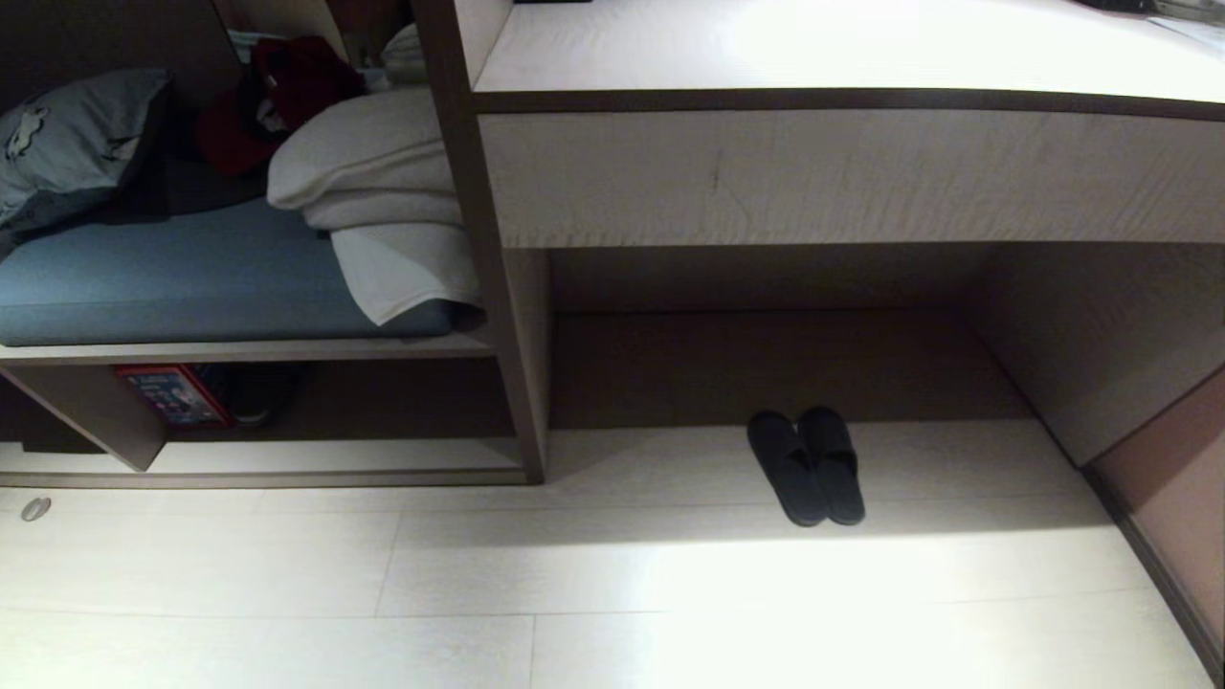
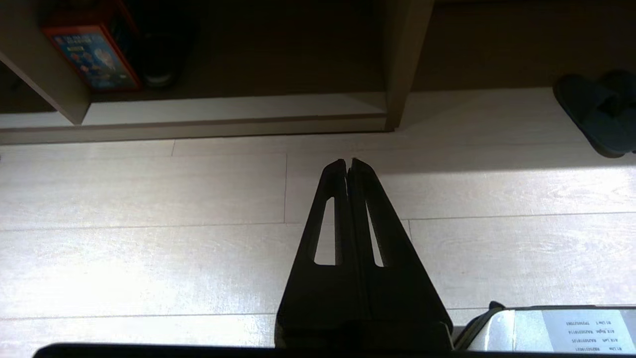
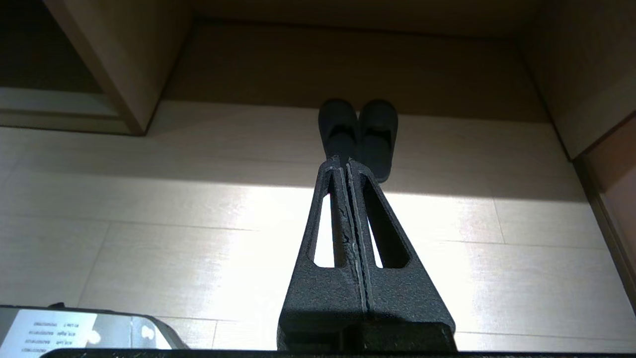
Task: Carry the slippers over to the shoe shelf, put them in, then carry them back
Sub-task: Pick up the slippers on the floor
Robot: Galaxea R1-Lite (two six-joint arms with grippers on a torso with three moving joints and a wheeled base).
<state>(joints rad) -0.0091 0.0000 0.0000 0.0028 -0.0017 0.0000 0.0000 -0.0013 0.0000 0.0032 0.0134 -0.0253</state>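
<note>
Pale wood-plank flooring (image 1: 612, 593) runs up to a built-in unit of light wood-grain board. Under the desk top (image 1: 842, 48) lies a deep recess with a dark back; left of the dividing post sits the low, wide open shoe shelf of pale board with a dark brown back and a slanted support panel (image 1: 316, 455).

The pair of flat, thin, backless dark navy slippers (image 1: 807, 466) lies on the floor at the mouth of the desk recess, the two touching side by side, toes pointing inward — well apart from the shelf.

My left gripper (image 2: 348, 161) and right gripper (image 3: 343, 161) both hang above bare floor, fingers pressed together, grasping nothing. Neither arm shows in the head view. Judgement: the pickup is not yet begun.

Risks:
- The slippers are thin and lie flat; clenched fingers must part first, or they will only push the pair deeper into the recess.
- Gripping one alone may drag the other askew, since they touch.
- The shelf already holds things at its left end — placing there invites a collision.

Count: two slippers; one shoe shelf; one red-edged printed box (image 1: 172, 394); one bulky dark shoe (image 1: 256, 394) beside it; one small round object on the floor (image 1: 35, 508); folded pale bedding (image 1: 383, 191) on the blue cushion (image 1: 191, 277) above.
</note>
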